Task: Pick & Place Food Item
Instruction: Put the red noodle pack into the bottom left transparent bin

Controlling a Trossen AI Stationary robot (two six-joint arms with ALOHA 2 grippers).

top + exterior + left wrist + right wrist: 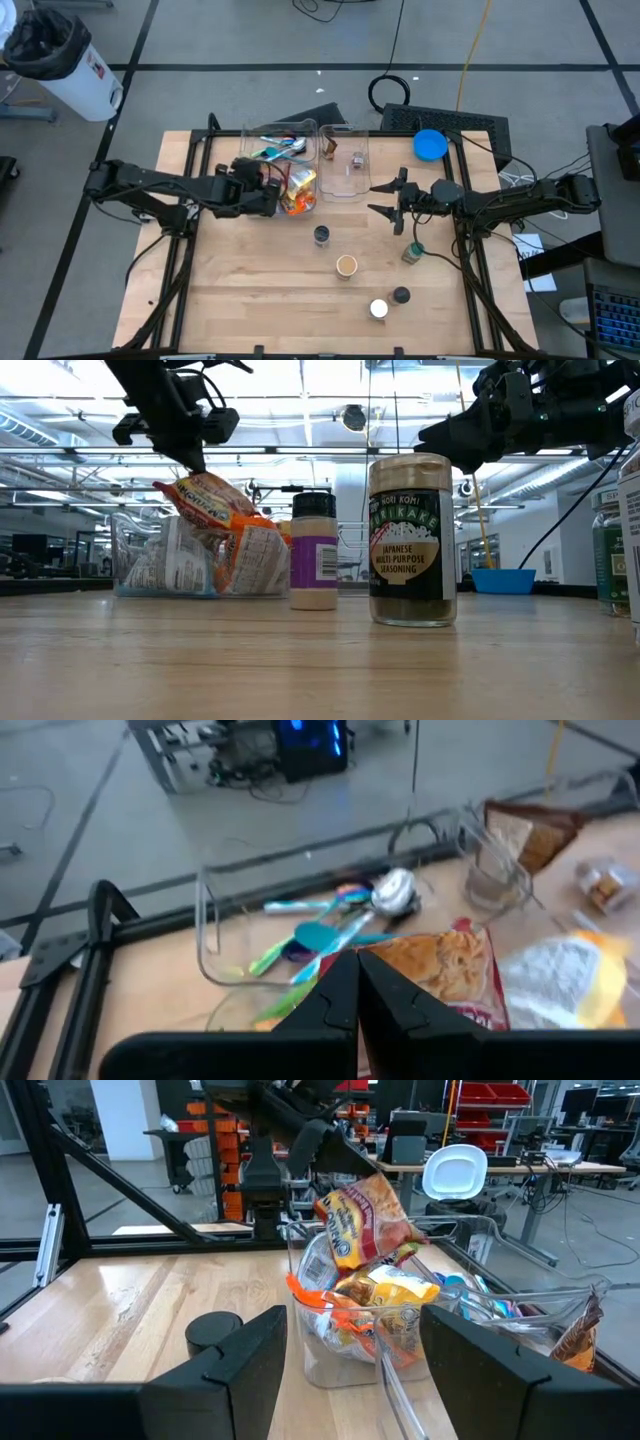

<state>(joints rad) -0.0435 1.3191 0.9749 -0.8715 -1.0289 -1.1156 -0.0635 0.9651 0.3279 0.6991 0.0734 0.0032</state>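
Observation:
A red and orange snack packet [440, 970] lies tilted on top of other packets in a clear bin [300, 192] at the table's middle. It also shows in the low view [205, 500] and in the right wrist view [360, 1215]. My left gripper [276, 196] is shut on this packet, coming from the table's left. My right gripper [384, 197] is open and empty, to the right of the bins, and points toward them [350, 1380]. My left gripper pinches the packet's upper edge [372, 956] between its two fingers. In the low view the fingers [192, 458] slant down onto the packet's top corner [180, 484] from the table's left. The packet is tilted, with its lower end among the other packets in the bin.
A second clear bin [275, 143] with coloured utensils and another [345, 160] with small items stand at the far side. Several spice jars [321, 235] [346, 265] [413, 252] stand on the near half of the table. A blue bowl [430, 145] sits at the far right.

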